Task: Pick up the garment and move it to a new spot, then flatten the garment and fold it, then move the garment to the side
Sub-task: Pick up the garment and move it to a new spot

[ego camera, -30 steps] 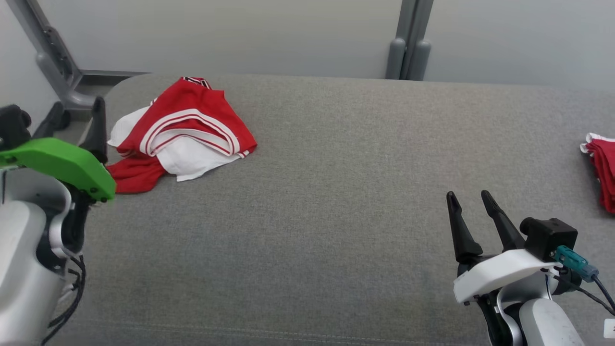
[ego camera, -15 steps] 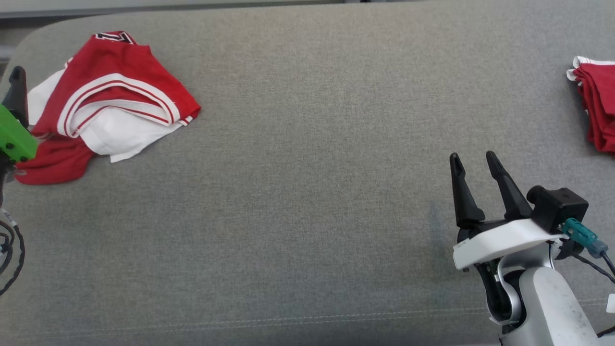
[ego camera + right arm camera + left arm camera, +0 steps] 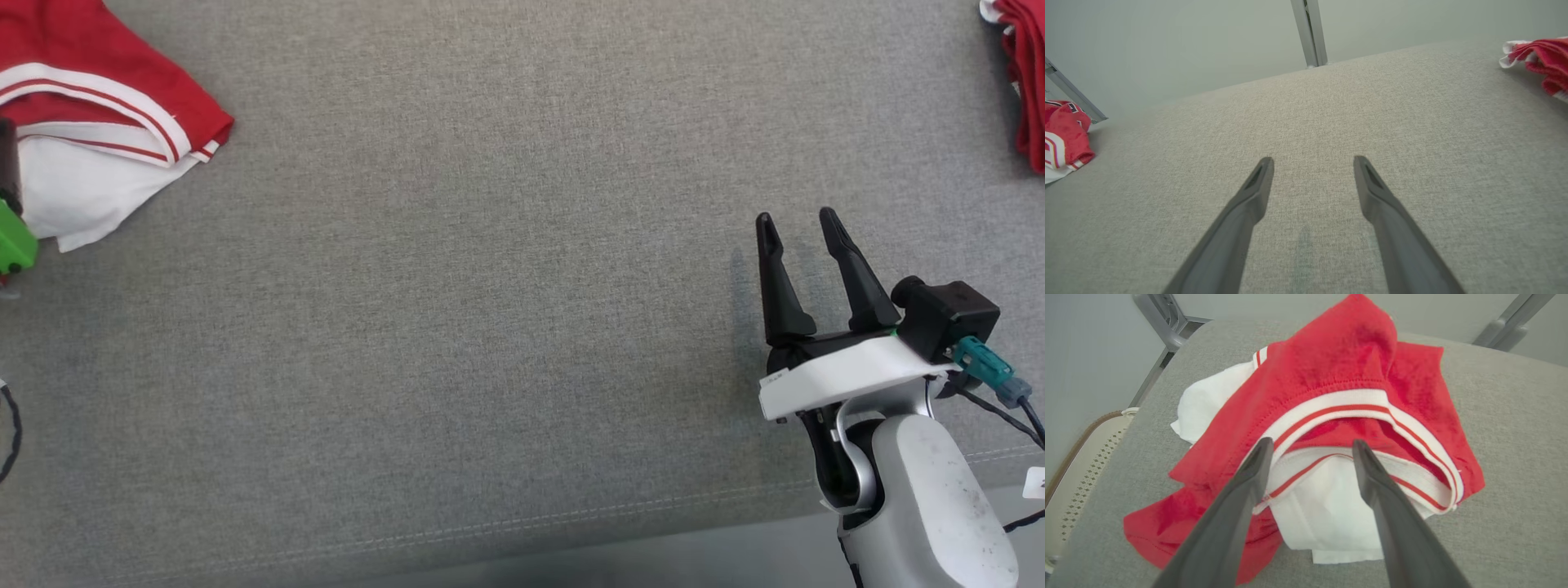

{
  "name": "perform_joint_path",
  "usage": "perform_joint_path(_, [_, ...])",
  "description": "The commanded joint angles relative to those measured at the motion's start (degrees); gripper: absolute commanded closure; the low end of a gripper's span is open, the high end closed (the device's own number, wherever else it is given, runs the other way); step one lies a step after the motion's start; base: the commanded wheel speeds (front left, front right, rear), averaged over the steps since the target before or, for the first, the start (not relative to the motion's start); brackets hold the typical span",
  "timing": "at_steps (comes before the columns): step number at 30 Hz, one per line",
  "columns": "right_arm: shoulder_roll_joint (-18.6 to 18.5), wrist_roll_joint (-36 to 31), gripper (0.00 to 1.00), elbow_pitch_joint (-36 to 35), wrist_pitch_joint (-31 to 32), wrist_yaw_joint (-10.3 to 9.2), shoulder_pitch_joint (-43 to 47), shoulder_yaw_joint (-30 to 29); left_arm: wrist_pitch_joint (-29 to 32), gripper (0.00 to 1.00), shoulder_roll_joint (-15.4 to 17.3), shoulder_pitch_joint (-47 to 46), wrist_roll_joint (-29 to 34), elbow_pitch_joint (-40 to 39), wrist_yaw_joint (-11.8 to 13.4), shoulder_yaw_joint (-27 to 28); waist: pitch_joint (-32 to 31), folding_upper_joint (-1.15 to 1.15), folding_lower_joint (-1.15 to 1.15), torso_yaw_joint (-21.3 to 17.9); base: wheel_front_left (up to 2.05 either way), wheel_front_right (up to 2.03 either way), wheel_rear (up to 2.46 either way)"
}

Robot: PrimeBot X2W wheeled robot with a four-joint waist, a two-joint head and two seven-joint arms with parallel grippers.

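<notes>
While both pincers are standing with their fingers spread apart and empty, the garment (image 3: 98,98) is lying crumpled at the far left of the grey fabric worktop (image 3: 490,327), cut off by the upper left corner of the head view. It is showing red cloth, a white band with thin red stripes and a white layer underneath. Seen in the left wrist view, the left pincer (image 3: 1311,444) is pointing at the garment's middle, its two dark fingertips framing the striped band where it is curving over the white layer; whether the tips are touching the cloth cannot be told. A red fold is spilling out at the lower left of the heap in that view, and a cream perforated object (image 3: 1081,465) is showing beyond the worktop's edge. The right pincer (image 3: 796,216) is hanging over bare worktop at the lower right of the head view, well apart from the garment, with its white wrist cover (image 3: 849,376) and black camera block (image 3: 947,318) behind the fingers. A second pile of red cloth (image 3: 1030,73) with a white edge is lying at the far right of the worktop, also well apart from that pincer. In the right wrist view a grey post (image 3: 1310,32) is rising behind the worktop against a pale wall (image 3: 1167,41).
</notes>
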Motion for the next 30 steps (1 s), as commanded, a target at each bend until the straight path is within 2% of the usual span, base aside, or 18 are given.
perform_joint_path(1, [-0.2,-0.4,0.0,0.0,-0.3,-0.02,-1.0,-0.1,-0.6,0.0,1.0,0.2,0.7,0.1,0.5,0.3,2.5,0.0,-0.01,-1.4,0.0,0.0,0.0])
perform_joint_path(9, [-0.2,-0.6,0.0,0.4,-0.7,-0.02,-2.1,0.0,-2.1,0.0,3.4,-0.9,2.5,1.9,3.2,1.1,5.8,0.0,-0.01,-2.0,0.0,0.0,0.0])
perform_joint_path(16, [-0.2,-0.8,0.0,0.8,-1.1,-0.03,-3.1,0.5,-1.7,0.0,4.3,-1.0,3.2,2.0,4.5,0.7,7.3,0.0,-0.01,-2.4,0.0,0.0,0.0])
perform_joint_path(17, [-0.2,-0.9,0.0,0.9,-1.1,-0.03,-3.1,0.5,-1.4,0.24,4.3,-0.9,3.2,2.0,4.6,0.6,7.4,0.0,-0.01,-2.4,0.0,0.0,0.0])
perform_joint_path(18, [-0.2,-1.0,0.0,1.0,-1.1,-0.03,-3.1,0.5,-1.6,0.74,4.3,-0.9,3.1,1.9,4.6,0.5,7.3,0.0,-0.01,-2.4,0.0,0.0,0.0])
perform_joint_path(19, [-0.2,-1.0,0.0,1.2,-1.2,-0.02,-3.2,0.5,-1.7,1.0,4.0,-0.7,2.9,1.7,4.3,0.5,7.2,0.0,-0.01,-2.3,0.0,0.0,0.0])
perform_joint_path(26, [-0.2,-1.2,0.0,2.0,-1.6,-0.03,-3.4,-0.1,-3.4,1.0,1.8,-0.4,1.1,-1.3,3.0,1.4,5.1,0.0,-0.01,-1.5,0.0,0.0,0.0])
perform_joint_path(30, [-0.2,-1.3,0.0,2.5,-1.6,-0.02,-3.0,-0.3,-5.4,1.0,1.4,-1.1,2.0,-4.1,2.5,1.2,2.8,0.0,-0.01,-0.7,0.0,0.0,0.0])
